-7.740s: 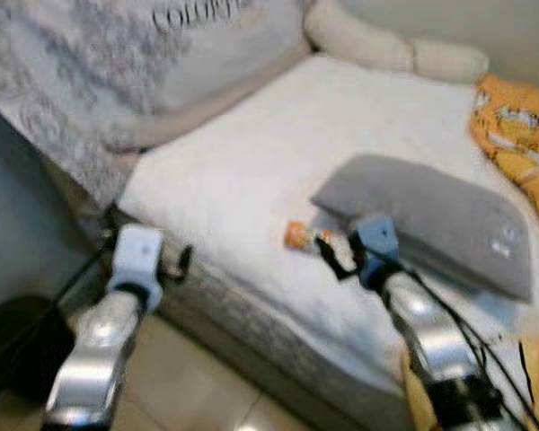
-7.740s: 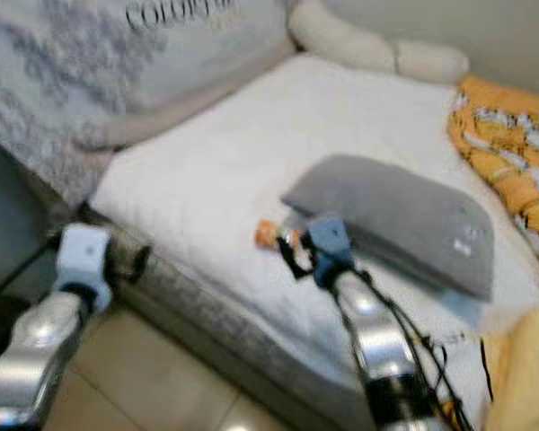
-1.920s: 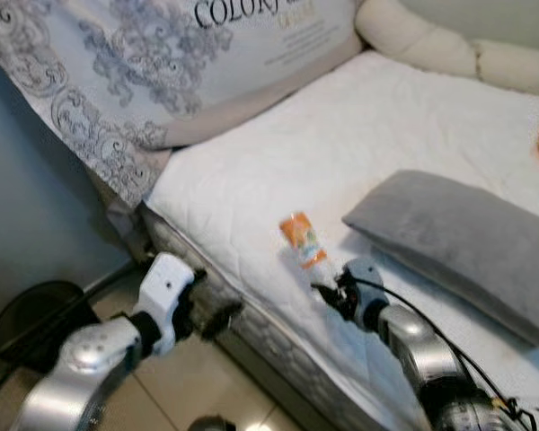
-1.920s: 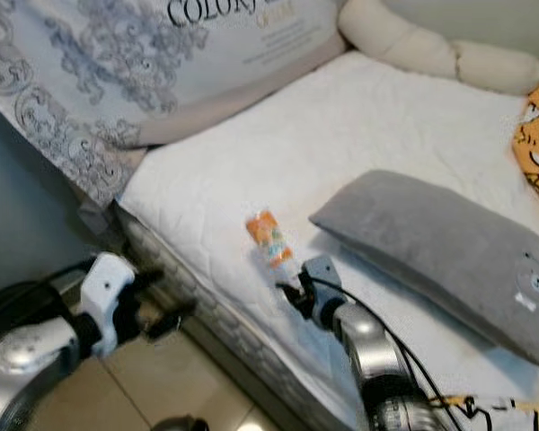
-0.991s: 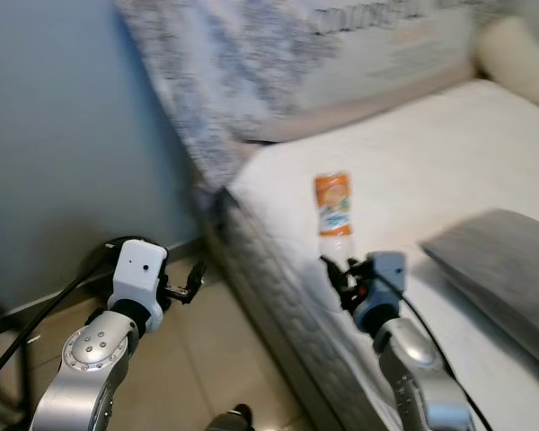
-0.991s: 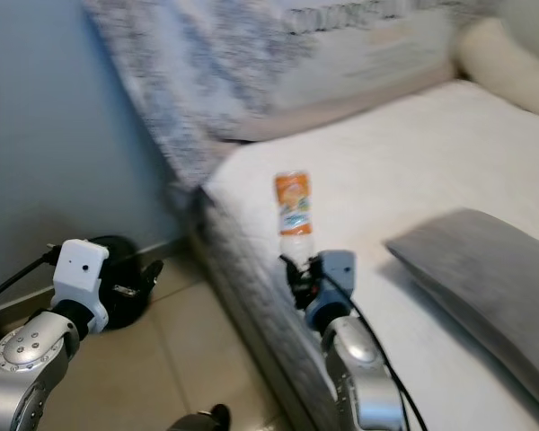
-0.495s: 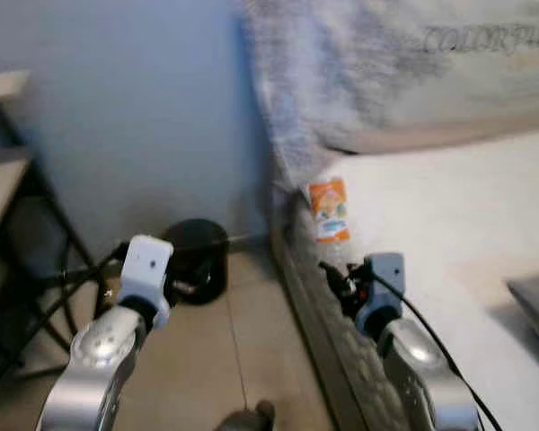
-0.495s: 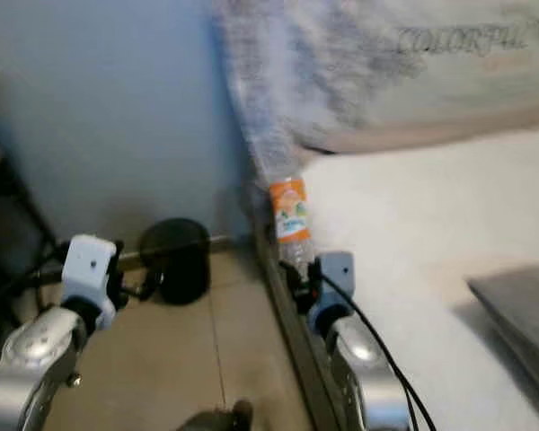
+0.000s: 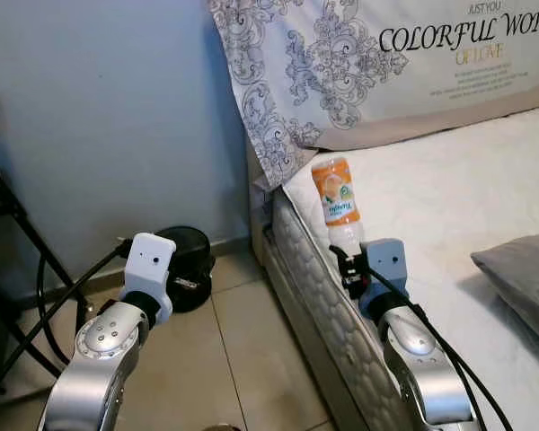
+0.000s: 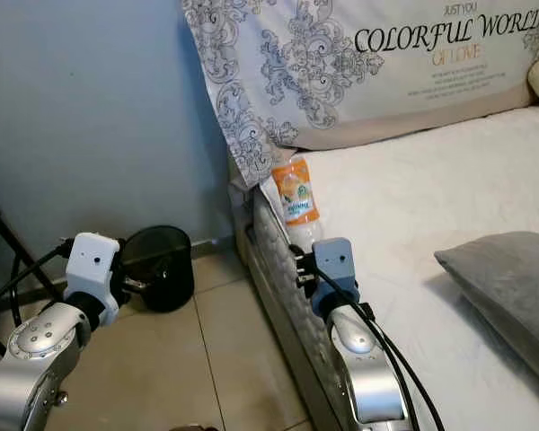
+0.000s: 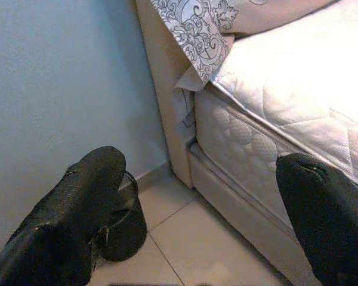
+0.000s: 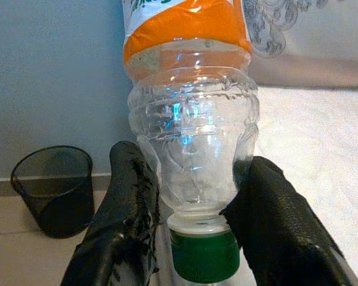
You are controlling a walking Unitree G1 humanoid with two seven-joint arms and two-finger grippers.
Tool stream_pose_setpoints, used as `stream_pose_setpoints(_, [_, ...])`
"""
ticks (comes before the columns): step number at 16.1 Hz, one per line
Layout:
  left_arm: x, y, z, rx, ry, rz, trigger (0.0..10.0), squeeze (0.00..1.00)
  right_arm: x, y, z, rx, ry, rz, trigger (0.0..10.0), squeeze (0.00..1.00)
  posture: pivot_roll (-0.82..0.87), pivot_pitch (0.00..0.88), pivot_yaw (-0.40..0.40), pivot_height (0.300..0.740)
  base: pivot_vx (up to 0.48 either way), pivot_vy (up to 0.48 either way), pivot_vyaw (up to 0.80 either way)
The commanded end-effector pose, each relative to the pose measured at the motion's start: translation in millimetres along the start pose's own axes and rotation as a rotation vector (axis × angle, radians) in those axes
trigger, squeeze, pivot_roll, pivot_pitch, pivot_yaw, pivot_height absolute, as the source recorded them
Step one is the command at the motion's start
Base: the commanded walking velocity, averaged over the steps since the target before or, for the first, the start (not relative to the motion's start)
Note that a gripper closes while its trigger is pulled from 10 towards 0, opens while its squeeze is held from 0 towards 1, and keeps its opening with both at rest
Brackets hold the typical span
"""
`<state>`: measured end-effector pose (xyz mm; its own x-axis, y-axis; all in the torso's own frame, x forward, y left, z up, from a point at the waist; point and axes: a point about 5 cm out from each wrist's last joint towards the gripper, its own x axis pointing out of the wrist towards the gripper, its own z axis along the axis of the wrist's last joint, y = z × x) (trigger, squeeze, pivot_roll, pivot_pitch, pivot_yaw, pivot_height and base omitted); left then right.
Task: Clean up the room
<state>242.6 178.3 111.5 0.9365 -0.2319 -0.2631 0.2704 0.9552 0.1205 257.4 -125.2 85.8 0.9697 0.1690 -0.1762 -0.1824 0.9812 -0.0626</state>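
Bottle [image 9: 335,205] beside mattress [image 9: 449,193], right of bin [image 10: 157,266]

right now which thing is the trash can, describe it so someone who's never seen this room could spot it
Find the bed and go to its corner by the blue wall, under the big patterned pillow. On the tiled floor against that wall stands the trash can, just beyond the open left gripper. It is a small, round, black mesh bin, unlike the orange-labelled bottle held in the right gripper.
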Motion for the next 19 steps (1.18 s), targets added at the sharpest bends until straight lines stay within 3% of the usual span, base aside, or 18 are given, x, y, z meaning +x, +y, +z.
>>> stream_pose_setpoints(1, [1.0, 0.2, 1, 0.005, 0.003, 0.004, 10.0, 0.00, 1.2, 3.1, 6, -0.005, -0.036, 0.007, 10.0, 0.00, 0.02, 0.000, 0.016, 0.740, 0.000, 0.000, 0.00])
stream_pose_setpoints(3, [0.8, 0.1, 2, 0.003, 0.000, 0.003, 10.0, 0.00, 1.6, 4.4, 6, 0.008, -0.041, -0.023, 10.0, 0.00, 0.02, 0.000, 0.015, 0.740, 0.000, 0.000, 0.00])
stream_pose_setpoints(9, [1.1, -0.1, 2, -0.002, -0.005, 0.005, 10.0, 0.00, 0.4, 4.5, 12, 0.162, -0.066, 0.104, 10.0, 0.00, 0.02, 0.000, 0.015, 0.740, 0.000, 0.000, 0.13])
stream_pose_setpoints(10, [1.2, -0.2, 2, -0.002, -0.005, 0.004, 10.0, 0.00, 0.4, 5.2, 12, 0.159, -0.065, 0.112, 10.0, 0.00, 0.02, 0.000, 0.014, 0.740, 0.000, 0.000, 0.80])
stream_pose_setpoints(12, [1.9, -0.8, 3, -0.005, -0.009, 0.001, 10.0, 0.00, 1.5, 7.6, 15, 0.037, -0.091, 0.102, 10.0, 0.00, 0.02, 0.000, 0.012, 0.740, 0.000, 0.000, 0.65])
stream_pose_setpoints(14, [2.4, -1.0, 4, -0.006, -0.012, 0.000, 10.0, 0.00, 2.7, 8.8, 12, 0.072, -0.054, 0.099, 10.0, 0.00, 0.02, 0.000, 0.011, 0.740, 0.000, 0.000, 0.00])
stream_pose_setpoints(16, [2.8, -1.3, 5, -0.008, -0.018, 0.002, 10.0, 0.00, 0.2, 15.0, 10, 0.204, -0.013, 0.194, 10.0, 0.00, 0.03, 0.000, 0.011, 0.740, 0.000, 0.000, 0.00])
stream_pose_setpoints(19, [2.5, -1.1, 5, -0.012, -0.021, 0.003, 10.0, 0.00, -0.6, 16.4, 11, 0.216, -0.016, 0.194, 10.0, 0.00, 0.03, 0.000, 0.011, 0.740, 0.000, 0.000, 0.00])
